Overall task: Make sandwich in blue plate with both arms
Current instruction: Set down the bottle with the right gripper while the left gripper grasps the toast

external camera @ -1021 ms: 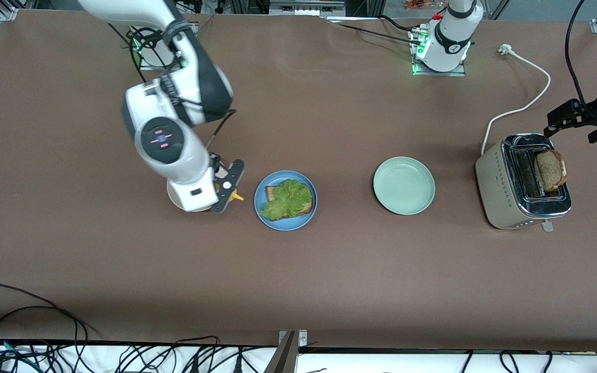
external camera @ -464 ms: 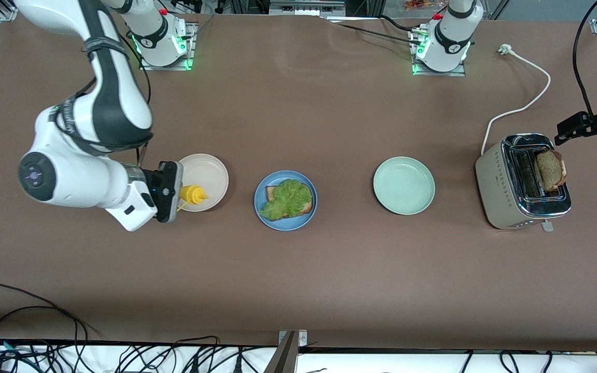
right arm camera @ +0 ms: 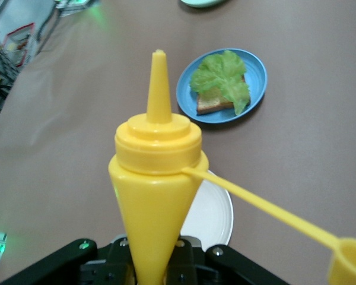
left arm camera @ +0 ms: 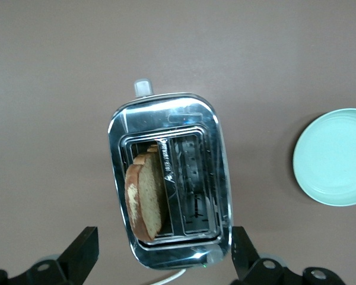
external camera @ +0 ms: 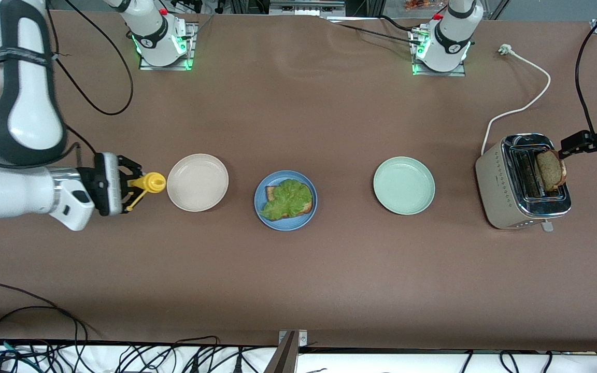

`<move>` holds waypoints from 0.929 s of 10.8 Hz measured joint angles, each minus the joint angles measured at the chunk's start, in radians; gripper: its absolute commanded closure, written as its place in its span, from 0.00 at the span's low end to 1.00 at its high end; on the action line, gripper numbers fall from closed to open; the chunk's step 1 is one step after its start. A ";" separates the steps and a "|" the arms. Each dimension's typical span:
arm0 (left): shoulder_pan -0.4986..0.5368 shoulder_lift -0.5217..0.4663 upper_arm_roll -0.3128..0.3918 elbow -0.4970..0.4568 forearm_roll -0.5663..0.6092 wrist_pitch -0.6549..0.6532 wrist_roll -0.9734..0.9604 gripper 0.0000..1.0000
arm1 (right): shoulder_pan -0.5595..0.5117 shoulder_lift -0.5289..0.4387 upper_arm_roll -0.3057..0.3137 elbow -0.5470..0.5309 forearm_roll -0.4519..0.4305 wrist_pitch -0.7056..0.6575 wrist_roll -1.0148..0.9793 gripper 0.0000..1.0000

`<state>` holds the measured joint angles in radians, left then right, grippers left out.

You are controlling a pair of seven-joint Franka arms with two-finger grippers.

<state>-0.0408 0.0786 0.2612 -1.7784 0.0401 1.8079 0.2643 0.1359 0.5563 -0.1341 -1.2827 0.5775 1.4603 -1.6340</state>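
Bottom bread slice (external camera: pixel 275 194) on blue plate (external camera: pixel 284 224): mostly covered by lettuce leaf (external camera: pixel 288 199); only edges show.

Toaster (left arm camera: pixel 169 184): slice of toast (left arm camera: pixel 143 199) stands in one slot, lower part hidden inside.

Left gripper (left arm camera: pixel 166 264): fingers cut off by the wrist view's edge.

Yellow squeeze bottle (right arm camera: pixel 157 196): base hidden within right gripper (right arm camera: pixel 157 267); its tethered cap (right arm camera: pixel 350 264) partly cut off.

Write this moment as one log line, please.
right tool: gripping mustard bottle | left tool: open over toaster | blue plate: bread, lettuce
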 measured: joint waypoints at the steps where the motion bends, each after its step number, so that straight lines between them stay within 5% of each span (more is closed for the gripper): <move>1: 0.003 0.023 0.004 -0.001 0.000 0.021 0.002 0.08 | -0.044 0.001 0.000 -0.007 0.016 -0.031 -0.097 0.95; 6: 0.012 0.124 0.031 -0.015 -0.001 0.084 0.004 0.18 | -0.196 0.056 0.002 -0.157 0.109 -0.094 -0.633 0.95; 10: 0.017 0.155 0.045 -0.049 -0.015 0.092 0.005 0.28 | -0.295 0.213 0.004 -0.211 0.201 -0.200 -0.891 0.95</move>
<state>-0.0241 0.2338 0.3064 -1.8276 0.0255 1.9003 0.2694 -0.1591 0.7694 -0.1306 -1.4941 0.7781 1.2608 -2.5247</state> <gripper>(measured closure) 0.242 0.947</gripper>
